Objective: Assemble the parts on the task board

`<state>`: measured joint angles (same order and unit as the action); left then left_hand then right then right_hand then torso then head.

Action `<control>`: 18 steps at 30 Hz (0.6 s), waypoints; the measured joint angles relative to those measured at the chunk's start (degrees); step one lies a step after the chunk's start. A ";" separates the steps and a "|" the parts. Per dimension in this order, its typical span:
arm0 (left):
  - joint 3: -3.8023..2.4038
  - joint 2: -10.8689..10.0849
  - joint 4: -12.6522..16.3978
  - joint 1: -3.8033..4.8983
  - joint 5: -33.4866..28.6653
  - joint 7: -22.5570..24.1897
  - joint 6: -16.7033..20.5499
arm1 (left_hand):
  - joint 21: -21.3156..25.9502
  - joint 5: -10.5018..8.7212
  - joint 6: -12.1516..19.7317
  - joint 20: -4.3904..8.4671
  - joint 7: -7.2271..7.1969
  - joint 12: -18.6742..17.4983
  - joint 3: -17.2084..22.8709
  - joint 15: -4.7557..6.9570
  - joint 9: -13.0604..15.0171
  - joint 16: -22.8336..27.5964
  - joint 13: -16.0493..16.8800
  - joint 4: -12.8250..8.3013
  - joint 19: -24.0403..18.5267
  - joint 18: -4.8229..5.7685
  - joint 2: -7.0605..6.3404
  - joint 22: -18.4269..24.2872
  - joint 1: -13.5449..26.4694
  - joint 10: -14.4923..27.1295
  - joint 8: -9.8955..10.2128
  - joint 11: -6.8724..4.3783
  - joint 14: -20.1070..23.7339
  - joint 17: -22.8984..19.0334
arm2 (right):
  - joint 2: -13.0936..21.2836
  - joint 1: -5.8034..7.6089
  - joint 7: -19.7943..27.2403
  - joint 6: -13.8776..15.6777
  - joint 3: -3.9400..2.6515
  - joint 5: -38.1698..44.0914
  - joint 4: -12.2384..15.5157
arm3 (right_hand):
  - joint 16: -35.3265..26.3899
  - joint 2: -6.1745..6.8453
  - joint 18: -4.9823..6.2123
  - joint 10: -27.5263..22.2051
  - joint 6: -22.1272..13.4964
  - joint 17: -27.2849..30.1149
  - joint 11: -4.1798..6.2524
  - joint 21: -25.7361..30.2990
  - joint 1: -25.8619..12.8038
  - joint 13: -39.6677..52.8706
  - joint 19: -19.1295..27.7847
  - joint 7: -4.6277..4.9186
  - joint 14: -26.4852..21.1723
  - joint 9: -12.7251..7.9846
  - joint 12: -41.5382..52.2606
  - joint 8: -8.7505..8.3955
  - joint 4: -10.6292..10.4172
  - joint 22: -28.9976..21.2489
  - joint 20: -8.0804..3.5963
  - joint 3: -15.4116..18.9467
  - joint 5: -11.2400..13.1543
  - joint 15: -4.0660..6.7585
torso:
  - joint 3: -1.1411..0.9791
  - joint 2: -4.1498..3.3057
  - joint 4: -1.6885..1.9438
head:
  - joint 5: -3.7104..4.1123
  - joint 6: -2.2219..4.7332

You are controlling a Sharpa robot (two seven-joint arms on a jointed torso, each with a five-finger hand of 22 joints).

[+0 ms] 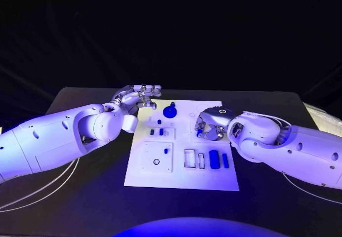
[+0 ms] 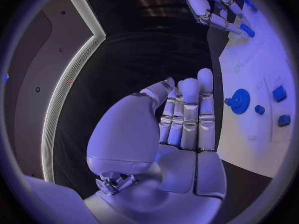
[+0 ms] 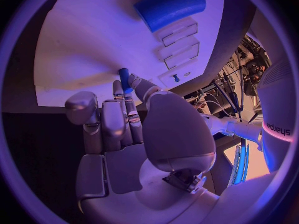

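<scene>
I am holding a small blue peg (image 3: 124,78) pinched in my right hand (image 1: 211,126) over the task board (image 1: 184,177) for insertion, while my left hand (image 1: 139,96), fingers straight and holding nothing, is waiting beside the board's far corner.

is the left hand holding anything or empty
Empty. In the left wrist view the left hand has its fingers straight and together with nothing in them, beside the task board.

The board (image 1: 182,177) is white and lies on a black table (image 1: 85,197). The parts, as the gear (image 1: 169,111), are blue. Both hands (image 1: 140,95) (image 1: 211,126) look silver, on white arms (image 1: 50,143).
</scene>
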<state>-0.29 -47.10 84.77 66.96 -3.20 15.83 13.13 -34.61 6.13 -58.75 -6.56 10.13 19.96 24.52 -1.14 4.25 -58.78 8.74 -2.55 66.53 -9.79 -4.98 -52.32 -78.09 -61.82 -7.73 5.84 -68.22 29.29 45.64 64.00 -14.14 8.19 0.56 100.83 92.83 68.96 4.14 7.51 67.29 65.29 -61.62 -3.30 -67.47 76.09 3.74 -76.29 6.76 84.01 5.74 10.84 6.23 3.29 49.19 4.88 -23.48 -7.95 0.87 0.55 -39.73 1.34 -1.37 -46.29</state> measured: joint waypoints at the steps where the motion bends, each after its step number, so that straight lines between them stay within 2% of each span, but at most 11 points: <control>1: 0.00 0.00 0.00 0.00 0.07 -0.01 0.01 | 0.00 0.00 0.00 0.00 0.00 0.00 0.00 0.00 0.00 0.00 0.00 0.00 0.00 0.00 0.00 0.00 0.00 0.09 0.00 0.09 0.00 0.00 | 0.01 -0.02 -0.03 0.05 0.00 0.02 0.00 | 0.15 0.00 0.00 0.31 0.16 -0.22 -0.07 -0.29 0.00 0.01 -0.19 -0.12 -0.08 0.06 -0.08 0.20 0.07 0.43 -0.15 -0.31 0.01 0.08 | 0.01 0.01 0.00 | 0.00 -0.01; 5: 0.00 0.00 0.03 0.00 0.44 -0.06 0.05 | 0.00 0.00 0.00 0.00 0.00 0.00 0.00 0.00 0.00 0.00 0.00 0.00 0.00 0.00 0.00 0.06 0.00 0.29 0.00 -0.12 0.00 0.00 | 0.14 -0.18 -0.28 0.81 0.07 0.11 0.19 | 0.21 -0.08 0.00 1.07 0.72 -0.33 0.16 -0.86 0.09 0.03 -0.59 -0.11 0.13 0.29 -0.37 0.37 0.33 1.58 -0.18 -0.92 0.43 0.29 | 0.01 0.01 -0.01 | 0.01 -0.02; 12: 0.00 -0.02 0.03 -0.03 0.80 -0.13 0.10 | 0.00 0.00 0.21 0.00 0.20 0.01 0.00 0.00 0.00 0.00 0.00 0.00 0.00 0.00 0.00 0.07 0.00 0.30 0.00 -0.12 0.00 0.01 | 1.05 -0.45 -1.07 3.99 0.20 0.21 1.47 | 0.21 -0.45 0.00 1.70 1.31 -0.10 -0.44 -1.69 0.47 0.17 -0.98 -0.08 -0.08 0.78 -1.11 0.43 1.00 2.67 -0.57 -2.39 1.19 0.49 | 0.01 0.02 -0.01 | -0.01 0.01; 18: 0.00 0.06 -0.01 -0.11 0.93 -0.17 0.12 | 0.00 0.00 0.21 0.00 0.19 0.24 0.00 0.00 0.00 0.00 -0.01 0.00 0.00 0.00 0.00 0.06 0.00 0.30 0.00 -0.12 0.00 0.01 | 2.02 -0.41 -1.46 8.23 -0.30 0.12 3.78 | 0.21 -0.58 0.00 1.83 1.31 -0.10 -0.57 -2.01 0.65 0.32 -1.29 -0.09 -0.08 1.28 -1.33 0.66 1.28 3.08 -0.66 -2.67 1.40 0.48 | 0.01 0.05 0.00 | -0.07 0.14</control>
<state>-0.29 -47.03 84.76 66.85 -2.28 15.67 13.24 -34.61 6.13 -58.54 -6.56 10.32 20.20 24.52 -1.14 4.25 -58.78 8.73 -2.55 66.53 -9.79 -4.98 -52.26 -78.09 -61.52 -7.73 5.72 -68.22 29.30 47.66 63.59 -15.60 16.42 0.26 100.95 96.61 69.17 3.57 7.51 69.12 66.60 -61.72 -3.87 -69.47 76.74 4.06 -77.58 6.68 83.93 7.02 9.50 6.88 4.56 52.28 4.22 -26.15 -6.55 1.35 0.56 -39.68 1.34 -1.44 -46.15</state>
